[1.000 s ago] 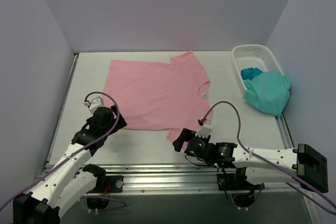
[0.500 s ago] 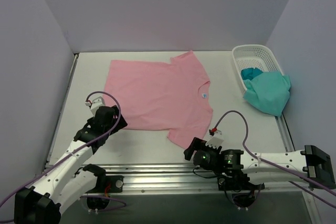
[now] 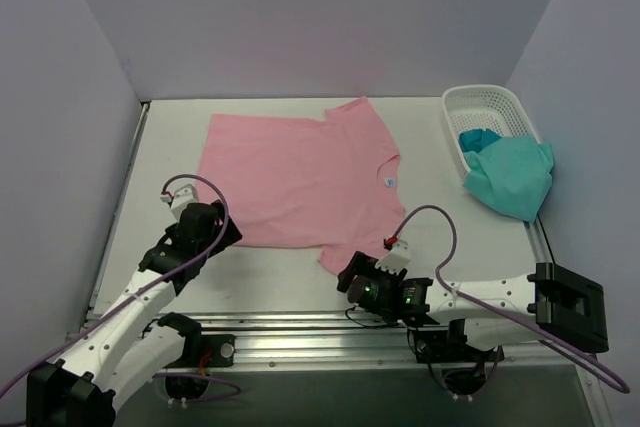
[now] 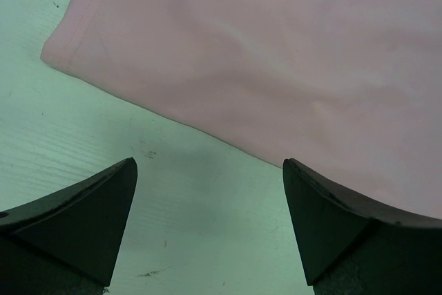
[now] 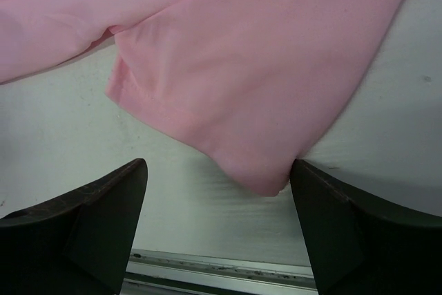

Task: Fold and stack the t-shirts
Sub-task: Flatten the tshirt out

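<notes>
Pink t-shirt [image 3: 290, 177] — spread flat, unfolded

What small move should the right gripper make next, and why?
Probably ease the right gripper forward so its open jaws straddle the near sleeve of the pink t-shirt, then close. The sleeve lies flat just ahead, not yet gripped. The left gripper is open too.
</notes>
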Available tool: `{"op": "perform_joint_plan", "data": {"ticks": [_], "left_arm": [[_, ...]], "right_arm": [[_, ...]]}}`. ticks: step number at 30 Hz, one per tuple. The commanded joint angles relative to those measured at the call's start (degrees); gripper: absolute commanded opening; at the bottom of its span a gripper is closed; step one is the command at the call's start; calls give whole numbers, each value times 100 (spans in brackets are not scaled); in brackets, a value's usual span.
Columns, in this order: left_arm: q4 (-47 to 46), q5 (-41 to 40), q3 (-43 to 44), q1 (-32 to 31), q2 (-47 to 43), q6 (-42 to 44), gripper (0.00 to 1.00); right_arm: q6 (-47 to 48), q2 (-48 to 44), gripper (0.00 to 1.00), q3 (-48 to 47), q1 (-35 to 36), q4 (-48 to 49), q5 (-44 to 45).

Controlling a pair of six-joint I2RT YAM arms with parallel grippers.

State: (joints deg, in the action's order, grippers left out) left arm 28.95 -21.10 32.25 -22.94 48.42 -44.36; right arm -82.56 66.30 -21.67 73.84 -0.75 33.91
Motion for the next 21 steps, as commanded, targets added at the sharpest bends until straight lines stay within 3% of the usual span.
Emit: {"op": "perform_joint_plan", "data": {"ticks": [1, 2, 5, 6, 10, 14, 18, 20, 21], "left_arm": [[-12, -113, 115, -9, -140, -46, 95], [23, -122, 115, -9, -166, -55, 95], [189, -148, 124, -9, -316, -125, 95], [294, -192, 124, -9, -368, -195, 95], [884, -491, 19, 0, -815, -872, 96], [902, -640, -122, 79, -1107, -1224, 96], [727, -361, -227, 193, -967, -1740, 96], [412, -228, -464, 220, -896, -1988, 97], [-173, -10, -848, 228, -879, -2180, 100]], "right_arm": [[30, 392, 80, 84, -19, -22, -236], [39, 410, 78, 84, -19, -13, -245], [56, 261, 54, 146, -19, -30, -253], [65, 191, 42, 163, -19, -56, -253], [39, -161, 20, 216, -19, -389, -175], [-49, -635, 6, 304, -19, -671, -17], [-58, -934, 1, 286, -19, -1040, 212], [-6, -1040, 0, 286, -37, -1032, 274], [56, -1049, 0, 269, -37, -971, 317]]}}
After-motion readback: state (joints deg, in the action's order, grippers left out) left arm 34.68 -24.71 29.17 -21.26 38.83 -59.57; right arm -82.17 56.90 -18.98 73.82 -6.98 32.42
